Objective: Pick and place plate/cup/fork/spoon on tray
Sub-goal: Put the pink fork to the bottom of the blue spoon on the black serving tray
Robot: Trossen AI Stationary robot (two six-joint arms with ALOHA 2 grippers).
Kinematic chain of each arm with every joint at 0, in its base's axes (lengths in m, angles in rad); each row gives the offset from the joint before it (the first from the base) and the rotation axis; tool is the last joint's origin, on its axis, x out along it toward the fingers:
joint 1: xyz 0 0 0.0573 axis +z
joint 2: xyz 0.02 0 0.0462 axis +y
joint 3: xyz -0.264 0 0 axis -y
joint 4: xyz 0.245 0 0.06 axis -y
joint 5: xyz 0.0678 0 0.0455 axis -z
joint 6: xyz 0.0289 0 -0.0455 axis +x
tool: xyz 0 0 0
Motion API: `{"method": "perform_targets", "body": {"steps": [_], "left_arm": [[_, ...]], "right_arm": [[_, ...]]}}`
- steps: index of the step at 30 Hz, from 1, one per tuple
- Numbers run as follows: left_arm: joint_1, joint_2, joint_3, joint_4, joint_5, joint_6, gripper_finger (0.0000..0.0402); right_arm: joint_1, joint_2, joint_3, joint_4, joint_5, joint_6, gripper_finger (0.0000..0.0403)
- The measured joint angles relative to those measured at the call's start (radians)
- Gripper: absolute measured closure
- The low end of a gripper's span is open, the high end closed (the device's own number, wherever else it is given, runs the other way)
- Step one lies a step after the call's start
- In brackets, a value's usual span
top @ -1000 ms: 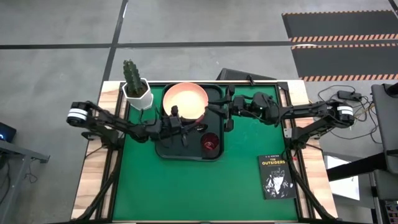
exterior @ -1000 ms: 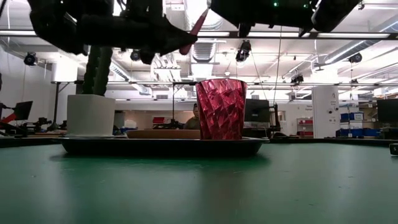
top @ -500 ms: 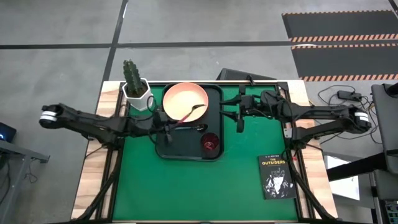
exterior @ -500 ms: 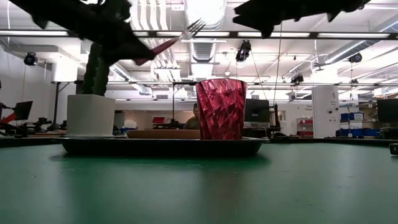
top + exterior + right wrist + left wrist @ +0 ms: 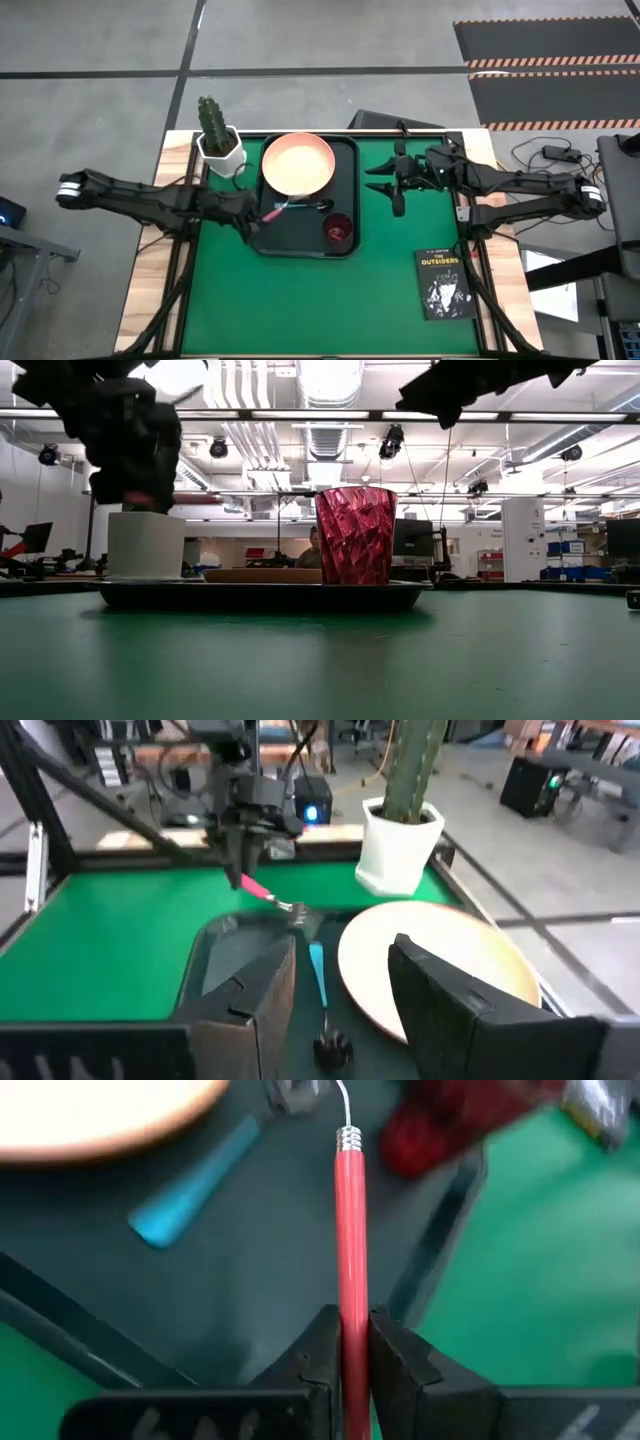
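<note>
1. currently the left gripper [image 5: 348,1365] pinches the pink handle of the small fork with silver metal tines [image 5: 347,1230], holding it well above the floor of the large near-black rectangular tray with rounded corners [image 5: 300,240], near the tray's left side.
2. to finish this step well, lower the fork until the handle lies flat on bare tray floor, beside but not across the small spoon with a light blue-teal handle [image 5: 195,1180]; part the fingers only once the fork rests, then lift straight up.
3. keep the tines away from the large round salmon-pink plate [image 5: 298,163] and the small dark red faceted cup [image 5: 356,535], both already on the tray; a sideways swing would likely knock the cup.
4. the right gripper [image 5: 392,185] waits over the green mat, right of the tray, with its fingers spread and empty.
5. count, task items: one plate, one cup, one fork, one spoon, one tray.
6. count, other items: one white hexagonal pot with a green cactus [image 5: 219,142] at the tray's far-left corner, one small black book [image 5: 444,284] well apart on the right.
</note>
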Motion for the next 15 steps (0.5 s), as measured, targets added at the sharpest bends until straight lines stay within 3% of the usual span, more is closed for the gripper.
{"method": "perform_targets", "body": {"steps": [4,8,15], "left_arm": [[0.0,0.103,0.0,0.002,0.105,-0.056,0.0384],[0.002,0.201,0.009,0.014,0.145,-0.079,0.0383],[0.041,0.335,0.01,0.184,0.219,-0.075,0.0383]], "right_arm": [[0.0,0.011,0.0,-0.05,-0.001,-0.007,0.0258],[0.0,0.011,0.0,-0.075,-0.001,-0.014,0.0263],[0.0,0.011,0.0,-0.096,-0.002,-0.03,0.0266]]}}
